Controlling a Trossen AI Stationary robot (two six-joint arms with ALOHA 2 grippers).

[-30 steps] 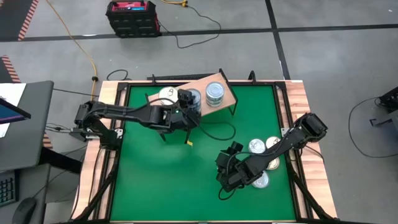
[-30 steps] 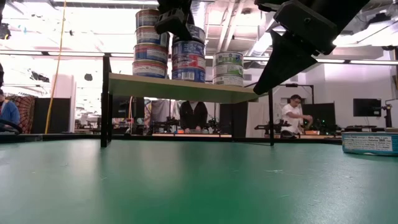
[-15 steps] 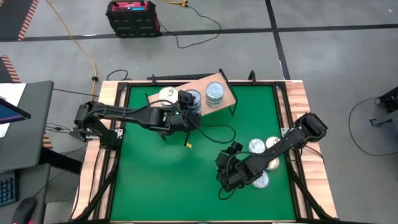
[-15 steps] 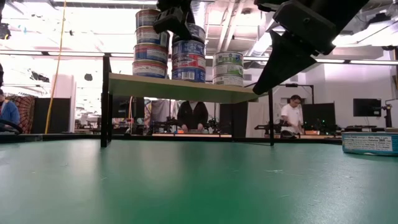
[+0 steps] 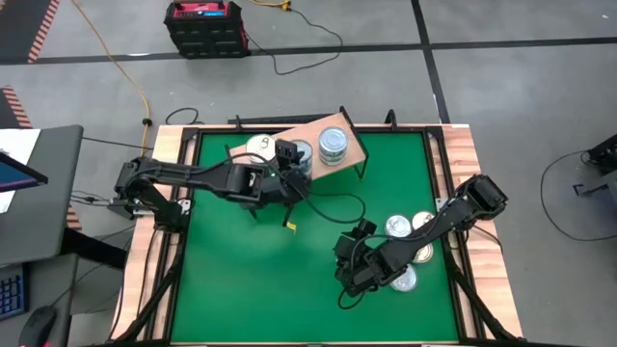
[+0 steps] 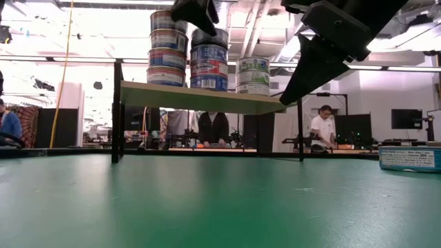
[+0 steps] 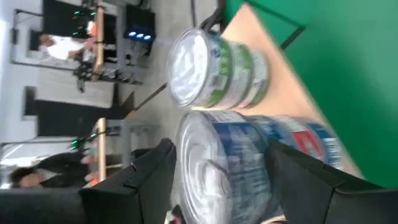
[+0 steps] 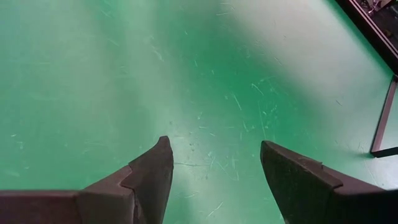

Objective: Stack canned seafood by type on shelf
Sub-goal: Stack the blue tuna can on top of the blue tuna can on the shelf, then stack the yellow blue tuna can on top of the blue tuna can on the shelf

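Green felt covers the table (image 6: 207, 207) from the near edge back to a small wooden shelf (image 6: 207, 97) on thin black legs, seen level from the tabletop. Nearest the front, the right gripper (image 5: 349, 280) hangs low over bare felt toward the table's right side, its two dark fingers (image 8: 149, 177) spread apart with nothing between them. Just beside that arm, four loose tins (image 5: 397, 227) of canned seafood lie in a cluster by the right rail, silver lids up; one blue-labelled tin (image 6: 409, 158) shows at the right edge of the low view. Farther back, the left gripper (image 5: 289, 166) reaches in from the left to the shelf's middle stack, and its fingers (image 7: 149, 177) stand open on either side of the top blue-labelled tin (image 7: 239, 163) without visibly pressing it. Three stacks stand on the board: a left stack (image 6: 166, 48) of four tins, a middle stack (image 6: 209, 58) of four and a right stack (image 6: 253, 76) of three green-labelled tins. Beyond the table, people (image 6: 324, 127) sit at benches in the workshop behind, and a red and black case (image 5: 204, 26) rests on the grey floor.
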